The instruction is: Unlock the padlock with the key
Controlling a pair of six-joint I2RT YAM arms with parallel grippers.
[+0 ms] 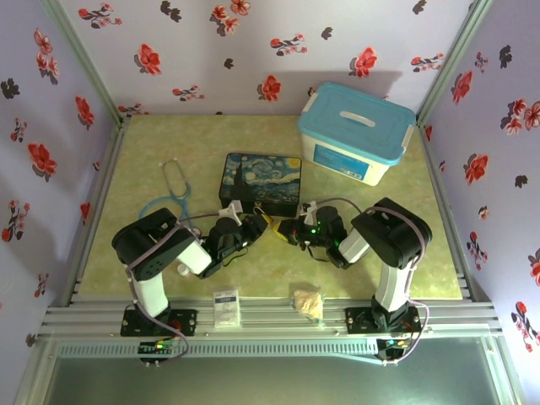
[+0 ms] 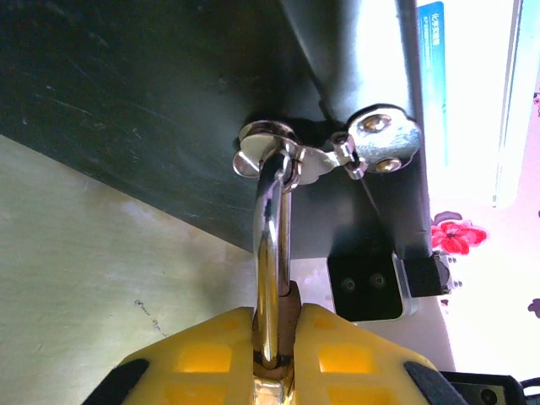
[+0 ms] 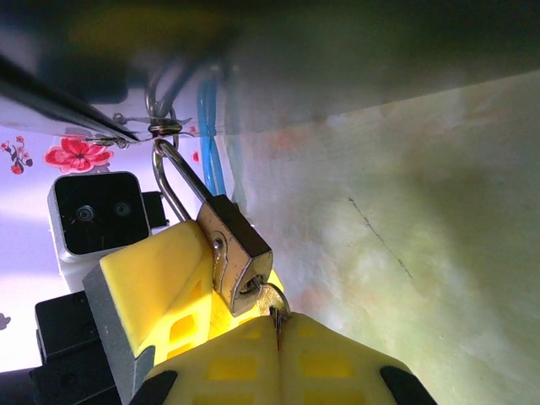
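The padlock [image 3: 238,253] hangs at the near side of the Starry Night tin [image 1: 261,179], which sits about the middle of the table [image 1: 152,143]. Its silver shackle [image 3: 171,181] is threaded through the tin's small metal hasp [image 3: 164,129], and the brass body tilts away from it, keyhole end toward the right arm. I cannot tell from here whether the shackle has sprung free of the body.

The key [image 3: 272,300] meets that keyhole end; its blade looks to be in the lock, though how deep is hidden. The right gripper [image 3: 278,333] has its two yellow fingers pressed together on the key's head.

The left gripper [image 2: 274,337] comes in from the other side and is clamped on the padlock, one yellow finger to each side of it where shackle meets body. One of its fingers [image 3: 156,278] lies flat against the side of the brass body. The two grippers almost touch, tip to tip, just in front of the tin.

Further out, a stethoscope [image 1: 175,181] lies on the table left of the tin. A white plastic box with a blue lid [image 1: 354,135] stands in the far right corner. On the rail at the near edge, between the arm bases, rest a small white packet [image 1: 226,308] and a crumpled tan lump [image 1: 308,304].
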